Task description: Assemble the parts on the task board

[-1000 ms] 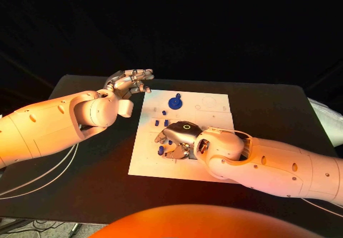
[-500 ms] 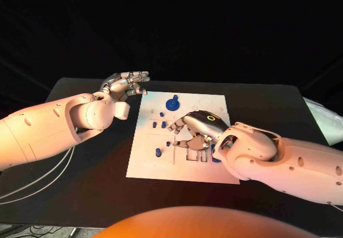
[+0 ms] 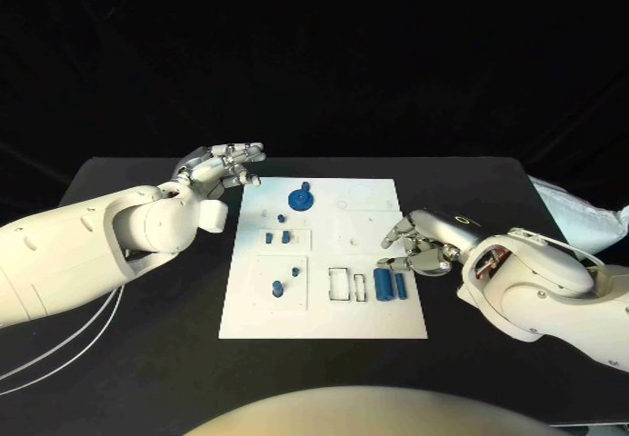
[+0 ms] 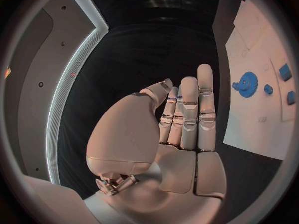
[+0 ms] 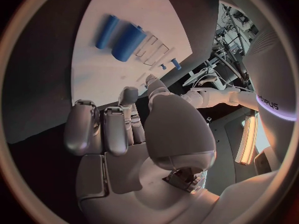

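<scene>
The white task board (image 3: 328, 313) lies mid-table. A blue gear (image 3: 302, 198) stands near its far edge, with small blue pegs (image 3: 276, 238) below it and two more (image 3: 278, 289) further toward me. Two blue cylinders (image 3: 389, 282) lie side by side near the board's right edge, next to outlined slots (image 3: 347, 284). My right hand (image 3: 422, 245) hovers at the board's right edge just beyond the cylinders, fingers loosely curled, holding nothing. My left hand (image 3: 223, 163) is raised off the board's far left corner, fingers straight and empty. The right wrist view shows that hand (image 5: 124, 134) before the cylinders (image 5: 127, 42).
The black table (image 3: 157, 336) surrounds the board, with bare room on both sides. A crumpled white cloth (image 3: 584, 218) lies at the table's right edge. In the left wrist view, my left hand (image 4: 181, 129) faces the board (image 4: 249, 119) and gear (image 4: 247, 83).
My right hand has drawn back from the board's middle to its right edge, uncovering the two blue cylinders lying there. The left hand has kept its place; the camera has shifted.
</scene>
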You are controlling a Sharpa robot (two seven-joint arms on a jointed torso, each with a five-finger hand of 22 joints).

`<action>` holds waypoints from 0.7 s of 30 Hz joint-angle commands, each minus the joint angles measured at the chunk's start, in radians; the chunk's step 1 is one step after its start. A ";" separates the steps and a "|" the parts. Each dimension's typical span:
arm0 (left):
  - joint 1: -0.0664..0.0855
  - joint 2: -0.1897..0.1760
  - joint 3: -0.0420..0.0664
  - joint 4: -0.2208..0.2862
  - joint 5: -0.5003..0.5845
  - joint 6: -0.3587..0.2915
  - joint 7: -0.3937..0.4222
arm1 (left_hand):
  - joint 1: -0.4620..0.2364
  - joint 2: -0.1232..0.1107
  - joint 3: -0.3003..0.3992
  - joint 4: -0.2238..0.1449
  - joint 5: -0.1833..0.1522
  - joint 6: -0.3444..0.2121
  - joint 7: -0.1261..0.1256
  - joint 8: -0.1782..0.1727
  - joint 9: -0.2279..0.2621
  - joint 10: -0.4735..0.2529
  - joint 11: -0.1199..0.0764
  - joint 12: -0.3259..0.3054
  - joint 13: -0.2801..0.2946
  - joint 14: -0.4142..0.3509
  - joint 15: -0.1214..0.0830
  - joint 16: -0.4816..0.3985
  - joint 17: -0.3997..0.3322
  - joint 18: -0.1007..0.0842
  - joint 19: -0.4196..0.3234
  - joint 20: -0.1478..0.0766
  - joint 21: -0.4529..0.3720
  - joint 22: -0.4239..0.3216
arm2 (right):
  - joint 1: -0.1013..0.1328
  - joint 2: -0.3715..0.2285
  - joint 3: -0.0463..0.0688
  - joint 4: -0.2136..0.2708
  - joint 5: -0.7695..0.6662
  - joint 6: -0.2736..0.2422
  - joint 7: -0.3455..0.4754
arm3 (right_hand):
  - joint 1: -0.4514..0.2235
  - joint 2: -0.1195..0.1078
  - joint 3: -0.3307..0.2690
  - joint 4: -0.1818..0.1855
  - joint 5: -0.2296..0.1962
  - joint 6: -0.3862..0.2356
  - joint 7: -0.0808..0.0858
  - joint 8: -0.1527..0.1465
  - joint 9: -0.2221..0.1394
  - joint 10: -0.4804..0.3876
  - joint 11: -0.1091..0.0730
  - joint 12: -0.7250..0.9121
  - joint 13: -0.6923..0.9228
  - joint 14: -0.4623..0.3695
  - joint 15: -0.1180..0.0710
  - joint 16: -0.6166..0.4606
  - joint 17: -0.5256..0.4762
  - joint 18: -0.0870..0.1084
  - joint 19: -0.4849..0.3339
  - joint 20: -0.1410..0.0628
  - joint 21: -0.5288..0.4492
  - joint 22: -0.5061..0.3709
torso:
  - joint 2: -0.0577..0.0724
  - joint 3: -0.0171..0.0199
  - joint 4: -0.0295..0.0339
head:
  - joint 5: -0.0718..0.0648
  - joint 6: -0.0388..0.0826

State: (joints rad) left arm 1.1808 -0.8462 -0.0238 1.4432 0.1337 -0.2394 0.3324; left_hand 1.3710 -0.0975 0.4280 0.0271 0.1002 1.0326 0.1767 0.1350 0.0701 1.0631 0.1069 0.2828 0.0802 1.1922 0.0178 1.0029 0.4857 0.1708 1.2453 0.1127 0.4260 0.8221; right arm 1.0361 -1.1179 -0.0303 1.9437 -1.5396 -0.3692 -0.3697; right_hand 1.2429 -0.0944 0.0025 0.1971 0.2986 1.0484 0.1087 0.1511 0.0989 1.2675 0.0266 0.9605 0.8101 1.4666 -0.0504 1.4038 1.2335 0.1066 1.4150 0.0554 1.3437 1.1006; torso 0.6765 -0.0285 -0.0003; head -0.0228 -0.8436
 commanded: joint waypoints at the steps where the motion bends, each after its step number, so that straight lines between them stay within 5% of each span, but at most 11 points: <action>1: 0.000 0.001 0.000 0.006 -0.008 0.016 0.005 | 0.007 0.001 0.000 -0.004 -0.003 -0.006 0.002 0.005 -0.001 -0.005 -0.001 0.006 0.001 -0.007 0.001 0.006 -0.001 0.011 0.007 0.003 -0.007 -0.001 | -0.010 -0.007 -0.003 0.008 -0.043 0.054 -0.114 | -0.002 0.009 -0.023 0.022 0.005 -0.002 -0.002 0.010 0.004 0.004 -0.001 0.055 0.072 0.058 -0.002 0.014 0.023 -0.021 0.007 -0.001 0.008 0.010 | 0.000 0.0004 -0.0091 | -0.004 0.001; 11: 0.000 0.001 -0.001 0.005 -0.009 0.018 0.004 | 0.007 0.001 0.000 -0.004 -0.003 -0.006 0.002 0.005 -0.001 -0.005 -0.001 0.006 0.001 -0.007 0.001 0.006 -0.001 0.011 0.007 0.003 -0.007 -0.001 | -0.044 0.020 -0.007 -0.001 -0.055 0.084 -0.185 | -0.006 0.014 -0.084 0.084 0.006 -0.002 -0.003 0.027 0.013 -0.010 -0.002 0.085 0.136 0.057 0.000 0.023 0.036 -0.022 0.007 0.000 0.016 0.021 | 0.000 -0.0001 -0.0075 | -0.004 -0.001; 21: 0.000 0.000 -0.001 0.003 -0.009 0.020 0.003 | 0.007 0.001 0.000 -0.004 -0.003 -0.006 0.002 0.005 -0.001 -0.005 -0.001 0.006 0.001 -0.007 0.001 0.006 -0.001 0.011 0.007 0.003 -0.007 -0.001 | -0.061 0.059 -0.007 -0.024 -0.053 0.088 -0.203 | -0.004 0.021 -0.092 0.090 0.009 0.003 -0.004 0.033 0.016 -0.007 -0.004 0.091 0.148 0.056 -0.001 0.023 0.036 -0.023 0.007 0.000 0.018 0.025 | 0.000 -0.0009 -0.0076 | -0.003 -0.006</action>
State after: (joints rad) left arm 1.1805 -0.8466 -0.0252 1.4455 0.1302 -0.2382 0.3314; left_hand 1.3709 -0.0975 0.4280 0.0271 0.1003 1.0326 0.1766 0.1350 0.0701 1.0630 0.1070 0.2828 0.0802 1.1924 0.0180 1.0028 0.4858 0.1707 1.2453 0.1127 0.4260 0.8223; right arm 0.9770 -1.0612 -0.0375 1.9212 -1.5769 -0.3017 -0.5453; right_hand 1.2399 -0.0815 -0.0844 0.2840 0.3043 1.0484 0.1087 0.1780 0.1139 1.2639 0.0230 1.0483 0.9576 1.4666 -0.0504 1.4222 1.2684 0.0917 1.4166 0.0537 1.3560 1.1250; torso 0.6762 -0.0290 -0.0082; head -0.0261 -0.8478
